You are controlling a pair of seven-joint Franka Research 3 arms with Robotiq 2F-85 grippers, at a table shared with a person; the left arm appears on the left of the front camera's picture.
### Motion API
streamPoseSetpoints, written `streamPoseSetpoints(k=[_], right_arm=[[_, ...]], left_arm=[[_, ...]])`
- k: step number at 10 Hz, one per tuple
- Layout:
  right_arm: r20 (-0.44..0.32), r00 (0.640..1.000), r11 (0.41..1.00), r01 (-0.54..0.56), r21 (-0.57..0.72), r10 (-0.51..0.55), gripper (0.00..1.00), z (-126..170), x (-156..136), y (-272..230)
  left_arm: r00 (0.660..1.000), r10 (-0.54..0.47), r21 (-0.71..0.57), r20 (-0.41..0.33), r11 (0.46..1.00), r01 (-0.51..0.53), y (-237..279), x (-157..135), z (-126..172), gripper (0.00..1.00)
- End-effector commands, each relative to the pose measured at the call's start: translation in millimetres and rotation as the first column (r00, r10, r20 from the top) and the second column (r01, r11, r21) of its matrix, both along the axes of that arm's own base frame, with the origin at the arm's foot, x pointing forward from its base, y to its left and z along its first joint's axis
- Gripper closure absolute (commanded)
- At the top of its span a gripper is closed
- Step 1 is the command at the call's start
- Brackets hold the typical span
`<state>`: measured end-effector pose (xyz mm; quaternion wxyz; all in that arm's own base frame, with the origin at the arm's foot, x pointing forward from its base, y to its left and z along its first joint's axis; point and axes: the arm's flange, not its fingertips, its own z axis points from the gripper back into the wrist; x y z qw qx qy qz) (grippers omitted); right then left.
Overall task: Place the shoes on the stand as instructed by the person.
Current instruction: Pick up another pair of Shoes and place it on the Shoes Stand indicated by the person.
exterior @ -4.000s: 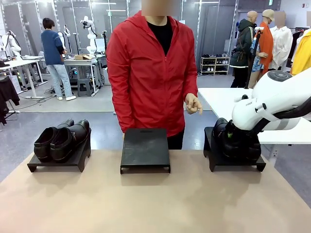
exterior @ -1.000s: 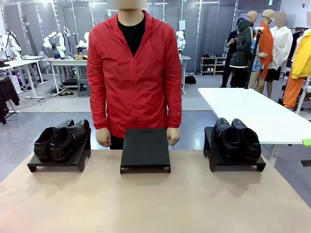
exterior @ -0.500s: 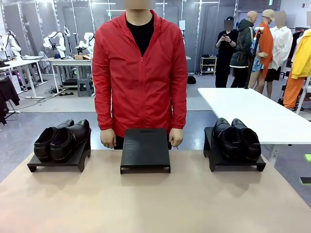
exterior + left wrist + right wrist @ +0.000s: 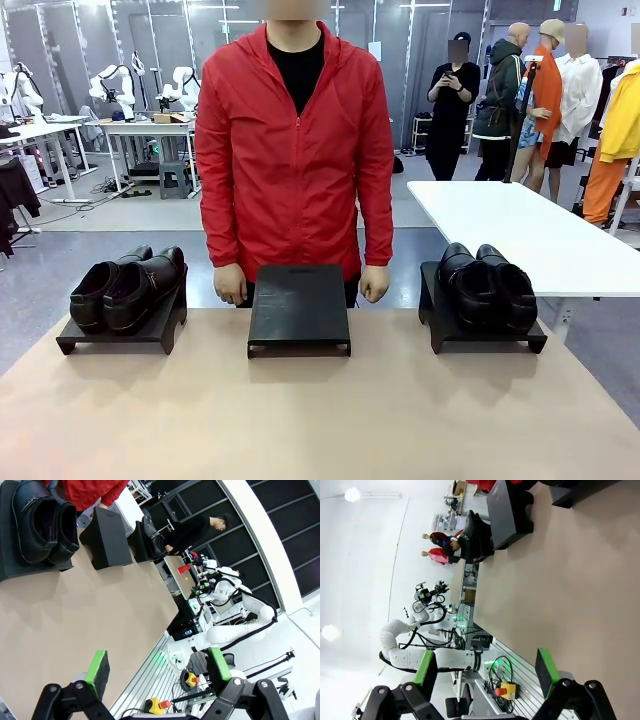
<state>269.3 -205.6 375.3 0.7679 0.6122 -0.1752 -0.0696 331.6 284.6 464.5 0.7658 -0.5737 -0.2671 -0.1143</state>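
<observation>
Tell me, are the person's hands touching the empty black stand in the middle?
Cannot tell. In the front view the person's hands hang close beside the empty black middle stand, whose edges hide any gap.

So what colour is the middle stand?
Black; the middle stand shows best in the front view.

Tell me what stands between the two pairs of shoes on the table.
In the front view, an empty black stand sits between the left pair and the right pair, the person directly behind it.
</observation>
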Motion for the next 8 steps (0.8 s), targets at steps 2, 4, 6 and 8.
streamPoseSetpoints(k=[2,4,6,8], right_arm=[[0.035,0.998,0.999,0.045,0.005,-0.045,0.00,-7.0,-26.7,-7.1],[0.008,0.999,0.999,0.047,0.009,-0.047,0.00,-5.3,-20.2,-9.3],[0.008,0.999,0.999,0.047,0.009,-0.047,0.00,-5.3,-20.2,-9.3],[0.008,0.999,0.999,0.047,0.009,-0.047,0.00,-5.3,-20.2,-9.3]], left_arm=[[1.000,0.005,-0.007,0.021,1.000,-0.005,-2.6,-2.5,1.0,0.00],[1.000,0.005,-0.007,0.021,1.000,-0.005,-2.6,-2.5,1.0,0.00],[1.000,0.005,-0.007,0.021,1.000,-0.005,-2.6,-2.5,1.0,0.00],[1.000,0.005,-0.007,0.021,1.000,-0.005,-2.6,-2.5,1.0,0.00]])
